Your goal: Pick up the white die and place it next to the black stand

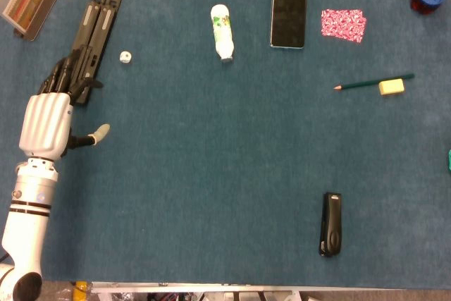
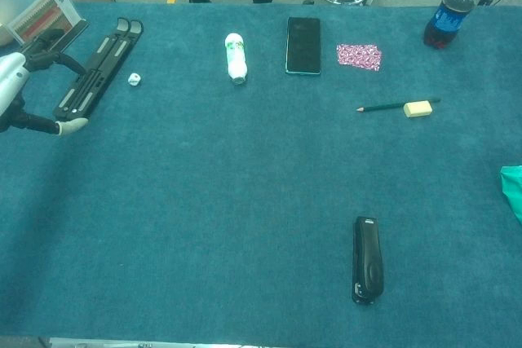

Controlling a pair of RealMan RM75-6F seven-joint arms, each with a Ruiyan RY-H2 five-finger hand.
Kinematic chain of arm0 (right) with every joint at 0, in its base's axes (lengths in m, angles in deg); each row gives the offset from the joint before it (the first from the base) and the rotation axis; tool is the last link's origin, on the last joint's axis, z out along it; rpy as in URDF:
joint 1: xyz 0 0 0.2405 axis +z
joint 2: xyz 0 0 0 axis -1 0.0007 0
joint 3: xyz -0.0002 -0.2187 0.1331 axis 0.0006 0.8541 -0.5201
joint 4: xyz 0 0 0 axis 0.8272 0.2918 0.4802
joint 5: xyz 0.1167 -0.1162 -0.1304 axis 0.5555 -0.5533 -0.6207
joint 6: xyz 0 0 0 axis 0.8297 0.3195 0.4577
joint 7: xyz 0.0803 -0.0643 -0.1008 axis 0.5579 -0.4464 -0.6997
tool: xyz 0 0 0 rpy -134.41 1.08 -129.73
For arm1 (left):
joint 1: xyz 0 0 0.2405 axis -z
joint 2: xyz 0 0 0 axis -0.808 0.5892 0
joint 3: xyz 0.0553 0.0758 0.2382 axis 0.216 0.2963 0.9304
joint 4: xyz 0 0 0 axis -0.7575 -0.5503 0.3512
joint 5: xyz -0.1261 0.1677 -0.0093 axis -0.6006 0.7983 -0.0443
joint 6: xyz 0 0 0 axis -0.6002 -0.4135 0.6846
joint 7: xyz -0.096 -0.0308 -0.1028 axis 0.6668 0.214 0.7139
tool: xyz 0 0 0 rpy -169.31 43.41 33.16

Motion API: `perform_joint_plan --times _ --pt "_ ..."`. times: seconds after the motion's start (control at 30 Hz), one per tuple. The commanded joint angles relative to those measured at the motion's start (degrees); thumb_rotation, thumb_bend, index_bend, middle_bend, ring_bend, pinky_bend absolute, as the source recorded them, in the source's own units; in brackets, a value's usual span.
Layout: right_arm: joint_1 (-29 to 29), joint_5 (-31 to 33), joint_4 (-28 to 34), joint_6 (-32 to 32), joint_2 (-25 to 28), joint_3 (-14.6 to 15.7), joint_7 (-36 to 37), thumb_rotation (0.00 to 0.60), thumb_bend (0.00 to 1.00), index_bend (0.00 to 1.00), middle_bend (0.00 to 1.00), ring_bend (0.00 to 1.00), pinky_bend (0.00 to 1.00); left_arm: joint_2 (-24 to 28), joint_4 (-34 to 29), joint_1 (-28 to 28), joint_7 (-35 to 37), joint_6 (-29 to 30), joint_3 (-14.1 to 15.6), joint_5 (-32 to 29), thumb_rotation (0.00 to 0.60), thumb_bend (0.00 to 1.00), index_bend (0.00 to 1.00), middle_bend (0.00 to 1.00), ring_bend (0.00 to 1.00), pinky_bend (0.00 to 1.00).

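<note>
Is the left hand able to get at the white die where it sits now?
Probably yes. The die lies alone on bare cloth beside the black stand, and the open left hand is nearby with nothing between them.

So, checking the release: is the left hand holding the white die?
No, the white die lies on the table beside the black stand, apart from the empty left hand.

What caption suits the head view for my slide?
White die lies beside black stand; left hand open, empty.
</note>
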Motion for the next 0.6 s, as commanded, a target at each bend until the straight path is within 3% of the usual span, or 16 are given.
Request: perform_joint_plan --times 0.03,0.3,0.6 --pt "-0.07 0.00 0.16 -0.16 0.12 -0.07 0.02 0.600 0.03 0.54 0.41 0.36 0.44 -0.04 0.52 0.05 0.64 -0.11 0.05 0.56 0.600 0.17 0.33 0.05 0.00 0.17" --pt "-0.37 -0.39 3.01 -1.26 1.58 -0.34 -1.16 0.600 0.03 0.54 0.41 0.36 0.44 1.82 5.76 -0.66 1.48 0.46 0.96 2.65 0.600 0.17 0.36 0.10 0.01 0.17" --pt "-0.60 -2.44 9.58 -1.67 5.21 1.21 -6.73 0.600 0.03 0.54 0.41 0.36 0.44 5.37 13.32 -3.53 3.68 4.30 2.50 5.47 0.600 0.17 0.37 0.18 0.11 0.29"
